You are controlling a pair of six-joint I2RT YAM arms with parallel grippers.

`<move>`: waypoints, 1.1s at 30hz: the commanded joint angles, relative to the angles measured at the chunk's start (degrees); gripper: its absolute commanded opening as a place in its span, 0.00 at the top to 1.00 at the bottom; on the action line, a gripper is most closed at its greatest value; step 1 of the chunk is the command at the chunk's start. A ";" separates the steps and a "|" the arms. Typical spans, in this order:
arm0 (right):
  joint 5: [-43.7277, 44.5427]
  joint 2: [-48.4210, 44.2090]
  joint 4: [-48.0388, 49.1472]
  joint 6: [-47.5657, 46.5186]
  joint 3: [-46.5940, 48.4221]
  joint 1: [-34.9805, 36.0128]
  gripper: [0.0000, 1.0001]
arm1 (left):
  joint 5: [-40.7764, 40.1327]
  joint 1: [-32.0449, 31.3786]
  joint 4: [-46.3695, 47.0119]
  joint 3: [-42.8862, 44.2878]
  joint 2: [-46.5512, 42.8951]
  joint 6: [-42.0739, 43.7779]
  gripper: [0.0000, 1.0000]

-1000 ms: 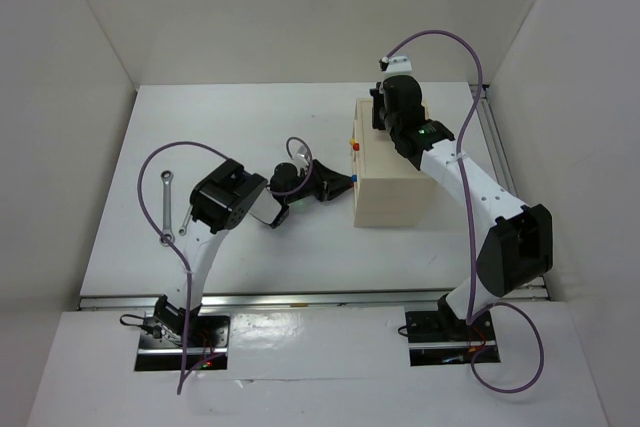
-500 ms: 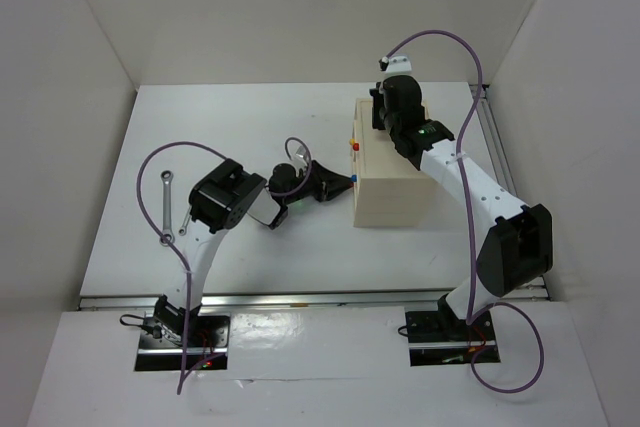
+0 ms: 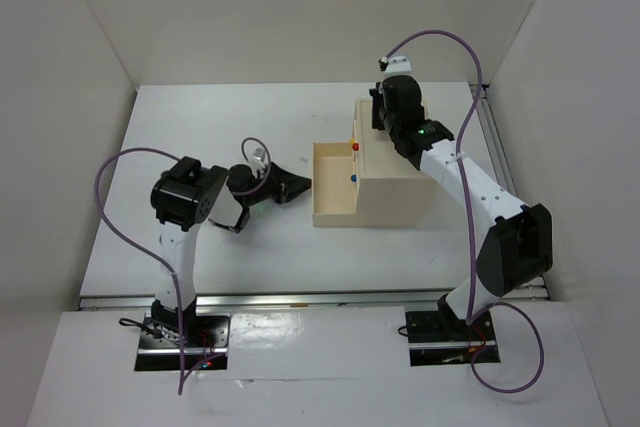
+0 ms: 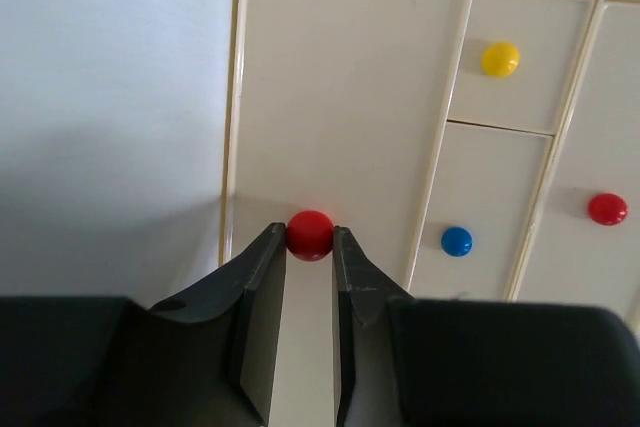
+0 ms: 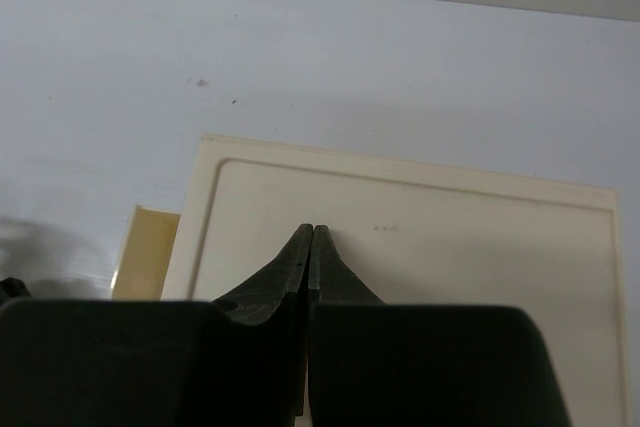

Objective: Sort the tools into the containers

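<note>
The beige box (image 3: 395, 175) stands right of centre. One shallow pale drawer (image 3: 333, 185) stands pulled out to the left. My left gripper (image 3: 305, 184) is at its front. In the left wrist view the gripper (image 4: 310, 239) is shut on the drawer's red knob (image 4: 310, 231). A yellow knob (image 4: 500, 58), a blue knob (image 4: 457, 240) and another red knob (image 4: 607, 208) sit on the closed drawer fronts. My right gripper (image 3: 386, 123) rests on the box top (image 5: 430, 237), and its fingers (image 5: 311, 237) are shut and empty. No tools are in view.
White walls close in the table (image 3: 250, 127) at the back and on both sides. A metal rail (image 3: 495, 147) runs along the right edge. The left arm's elbow (image 3: 185, 197) and purple cable cover the table's left part.
My left arm has drawn back to the left with the red knob, sliding the drawer out of the box. The wrench seen at left earlier is now covered. The right arm has not moved.
</note>
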 commanded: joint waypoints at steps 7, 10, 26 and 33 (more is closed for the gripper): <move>-2.71 5.45 -15.66 0.10 -3.69 0.67 1.00 | 2.75 9.02 13.63 -6.70 -3.41 3.35 1.00; -2.71 5.45 -15.66 0.10 -3.69 0.67 1.00 | 4.08 10.52 13.64 -7.22 -4.28 2.82 1.00; -2.18 6.50 -16.89 -0.43 -2.37 1.19 1.00 | -27.89 9.74 -77.11 12.79 -46.20 48.15 0.03; -4.81 5.36 -17.41 -0.43 -1.84 1.19 1.00 | -47.59 7.54 -111.94 31.27 -39.89 72.14 0.02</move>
